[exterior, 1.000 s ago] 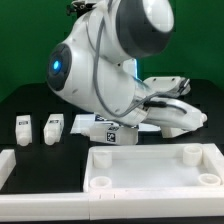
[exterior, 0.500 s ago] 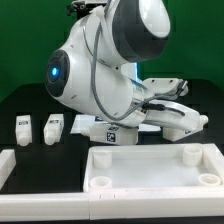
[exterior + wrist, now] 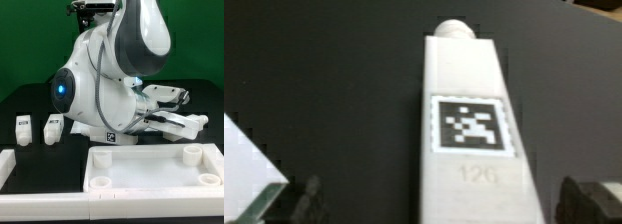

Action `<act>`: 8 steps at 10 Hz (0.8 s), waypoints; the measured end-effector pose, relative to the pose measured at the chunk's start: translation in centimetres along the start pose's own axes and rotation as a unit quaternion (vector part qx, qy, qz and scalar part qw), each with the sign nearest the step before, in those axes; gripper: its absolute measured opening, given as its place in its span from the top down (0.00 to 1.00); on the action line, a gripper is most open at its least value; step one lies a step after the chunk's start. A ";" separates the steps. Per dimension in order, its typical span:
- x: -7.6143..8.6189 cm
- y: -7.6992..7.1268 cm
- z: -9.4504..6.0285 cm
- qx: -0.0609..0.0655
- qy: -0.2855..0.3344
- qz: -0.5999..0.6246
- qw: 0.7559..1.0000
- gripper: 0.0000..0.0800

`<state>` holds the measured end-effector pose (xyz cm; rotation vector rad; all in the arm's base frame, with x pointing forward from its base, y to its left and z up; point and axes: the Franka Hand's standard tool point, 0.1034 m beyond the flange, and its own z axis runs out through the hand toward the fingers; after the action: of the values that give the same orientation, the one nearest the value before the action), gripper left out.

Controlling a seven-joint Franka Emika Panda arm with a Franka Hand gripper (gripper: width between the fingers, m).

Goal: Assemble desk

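Observation:
In the wrist view a white desk leg (image 3: 464,150) lies on the black table, with a square tag and the number 120 on its upper face and a rounded peg at its far end. My gripper (image 3: 441,205) is open, with one dark finger (image 3: 292,200) on each side of the leg, apart from it. In the exterior view the same leg (image 3: 110,137) lies under the arm, mostly covered, and my fingertips are hidden. The white tabletop (image 3: 150,170) lies at the front with round sockets at its corners. Two more legs (image 3: 22,127) (image 3: 53,129) stand at the exterior view's left.
A white raised rail (image 3: 12,163) lies at the front of the exterior view's left, beside the tabletop. The big arm body (image 3: 95,90) fills the middle of the exterior view. A white edge (image 3: 235,150) shows beside the leg in the wrist view.
The arm's upper part has swung toward the exterior view's right and the blue-lit joint has dropped lower. The hand has shifted slightly. The tagged leg is more covered now.

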<state>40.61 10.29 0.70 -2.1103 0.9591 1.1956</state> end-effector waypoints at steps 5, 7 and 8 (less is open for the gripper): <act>0.0 0.0 0.1 0.000 -0.001 0.000 1.000 0.65; -2.0 -1.7 -3.0 0.003 0.002 -0.025 1.000 0.65; -2.8 -2.6 -4.9 0.011 0.022 -0.037 0.999 0.65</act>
<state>44.14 9.22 5.68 -2.1444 0.9014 1.1016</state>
